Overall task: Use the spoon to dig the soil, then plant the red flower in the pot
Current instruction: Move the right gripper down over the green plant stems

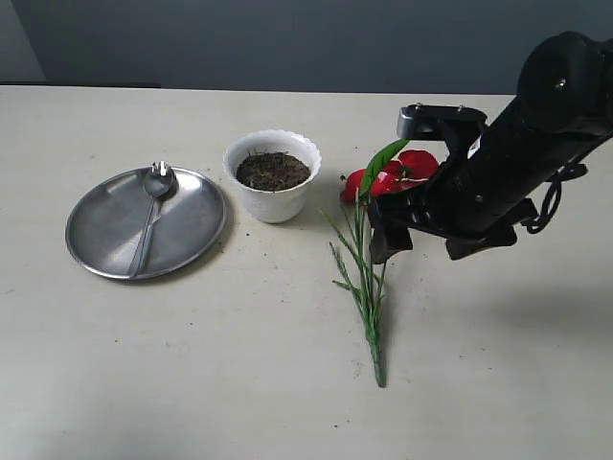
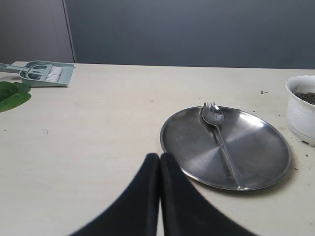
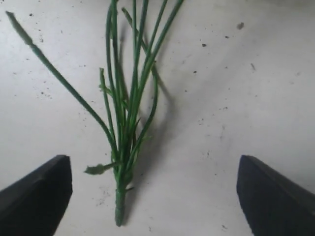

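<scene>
light, floppy red flower [image 1: 395,174] beside pot [image 1: 273,175]; best pinched at bundled stems. right end effector [image 3: 153,196] open above, left end effector [image 2: 159,196] closed, empty.

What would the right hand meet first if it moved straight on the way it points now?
Most likely the stems of the flower, which lie on the table between the open fingers of the right hand. How far off they are is unclear.

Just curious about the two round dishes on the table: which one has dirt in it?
The white pot holds the soil. The flat steel plate beside it carries only a spoon.
</scene>
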Available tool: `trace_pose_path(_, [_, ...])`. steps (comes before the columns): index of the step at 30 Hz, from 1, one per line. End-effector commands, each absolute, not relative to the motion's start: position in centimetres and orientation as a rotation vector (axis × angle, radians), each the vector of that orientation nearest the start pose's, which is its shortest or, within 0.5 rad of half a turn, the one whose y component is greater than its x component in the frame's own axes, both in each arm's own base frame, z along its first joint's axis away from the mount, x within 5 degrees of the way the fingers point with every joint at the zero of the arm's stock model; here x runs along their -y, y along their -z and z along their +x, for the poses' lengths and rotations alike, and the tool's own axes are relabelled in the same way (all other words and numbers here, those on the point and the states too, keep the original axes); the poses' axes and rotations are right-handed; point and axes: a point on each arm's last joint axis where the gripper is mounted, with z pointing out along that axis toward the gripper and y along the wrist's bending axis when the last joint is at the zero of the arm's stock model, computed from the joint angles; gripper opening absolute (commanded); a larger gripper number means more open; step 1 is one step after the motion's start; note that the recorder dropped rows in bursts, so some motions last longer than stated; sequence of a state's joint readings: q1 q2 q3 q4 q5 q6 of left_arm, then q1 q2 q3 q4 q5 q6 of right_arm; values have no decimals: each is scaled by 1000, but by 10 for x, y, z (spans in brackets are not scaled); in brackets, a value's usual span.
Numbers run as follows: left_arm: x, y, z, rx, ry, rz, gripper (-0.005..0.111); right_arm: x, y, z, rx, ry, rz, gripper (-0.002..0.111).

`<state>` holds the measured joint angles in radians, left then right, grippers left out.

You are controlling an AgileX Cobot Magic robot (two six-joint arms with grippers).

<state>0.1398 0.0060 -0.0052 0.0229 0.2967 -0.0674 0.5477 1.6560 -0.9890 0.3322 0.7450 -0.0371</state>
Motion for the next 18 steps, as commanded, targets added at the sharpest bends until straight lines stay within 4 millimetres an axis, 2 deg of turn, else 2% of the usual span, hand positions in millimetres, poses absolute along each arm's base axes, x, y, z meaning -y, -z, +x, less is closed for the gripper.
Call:
trace_pose_path(1, [-8, -187, 54, -1761, -70, -168, 0, -188, -196, 253, -2854, -591, -590, 86])
trace_pose_path(6, [-8, -187, 54, -1761, -70, -168, 0, -189, -197, 257, -2786, -585, -629, 88])
trace_pose_path(10, [-8, -187, 54, -1761, -70, -168, 0, -188, -197, 261, -2747, -557, -632, 105])
trace_pose_path(18, [-8, -187, 54, -1761, -70, -168, 0, -191, -200, 267, -2683, -577, -558, 105])
